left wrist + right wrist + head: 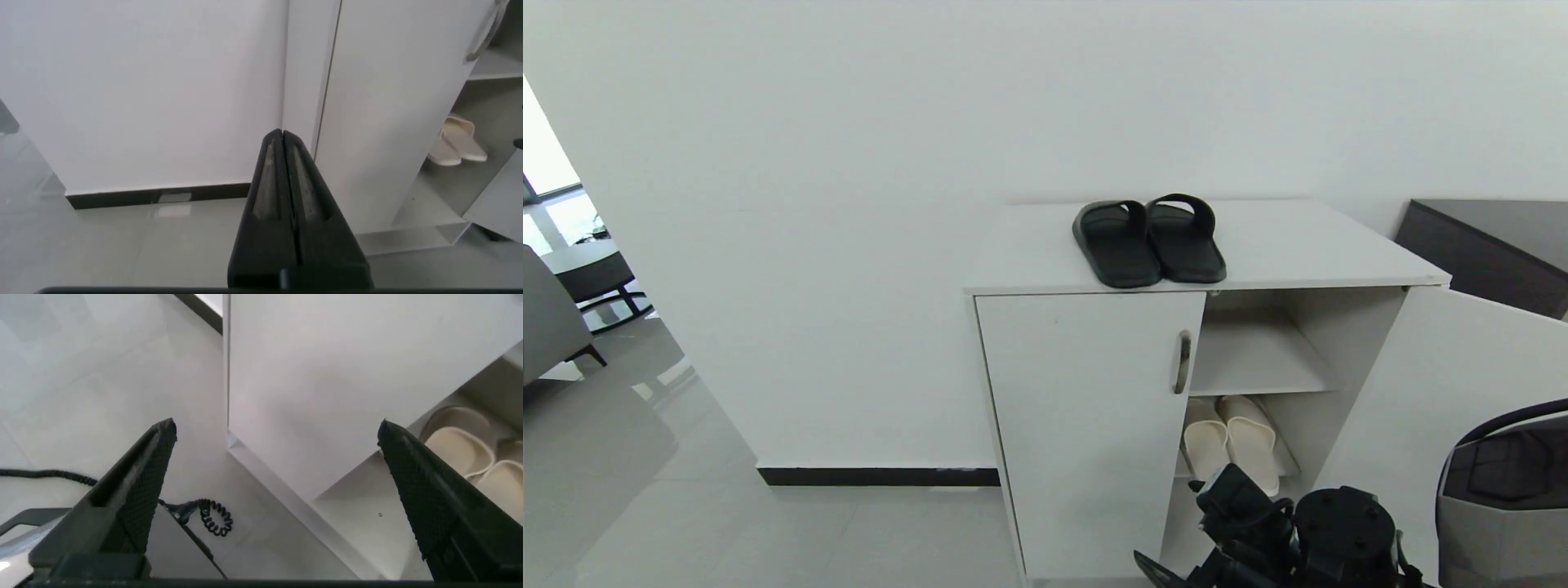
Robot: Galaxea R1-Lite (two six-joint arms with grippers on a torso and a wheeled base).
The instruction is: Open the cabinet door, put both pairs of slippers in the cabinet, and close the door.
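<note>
Two smooth black slippers with broad straps sit side by side on the flat white top of the cabinet. A cream pair lies low inside, with the right door swung open. The right gripper, jaws wide apart and empty, hangs low before that opening. The left gripper, jaws pressed together on nothing, points towards the closed left door.

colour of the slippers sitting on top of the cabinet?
Black. The slippers show best in the head view.
</note>
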